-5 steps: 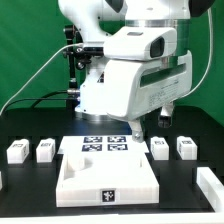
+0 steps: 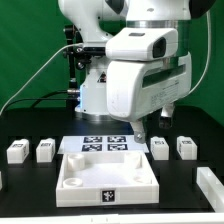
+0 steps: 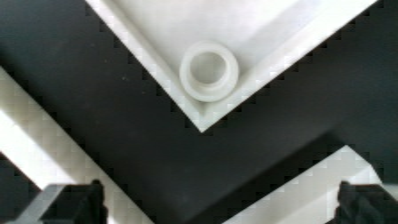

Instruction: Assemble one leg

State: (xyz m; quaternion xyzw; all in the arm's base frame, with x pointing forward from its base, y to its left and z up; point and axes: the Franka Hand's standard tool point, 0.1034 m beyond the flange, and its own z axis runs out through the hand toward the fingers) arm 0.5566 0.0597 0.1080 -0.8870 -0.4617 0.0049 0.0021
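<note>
Much is lying out of sight: the arm's bulky white housing (image 2: 140,75) is filling the upper middle of the exterior view and blocking whatever is behind it; the wrist view is catching only one corner of the slab (image 3: 214,30), with a single round socket (image 3: 208,72) in it, and only the dark tips of the two fingers (image 3: 71,203); a white block (image 2: 208,182) at the exterior view's right edge is being cropped by the frame; a pale sliver at that view's left edge is too small to name.

The gripper (image 3: 217,205) is hanging with its jaws well apart, holding no part.

Four legs are sitting in a row on the black table (image 2: 30,175), none of them gripped; the left outer leg (image 2: 16,151) and left inner leg (image 2: 45,149) are standing to the exterior view's left of the marker board (image 2: 105,145); the right inner leg (image 2: 160,147) and right outer leg (image 2: 186,147) are standing to its right. The one slab, bearing one marker on its front face, is lying just in front of the marker board, which is showing four tags.
</note>
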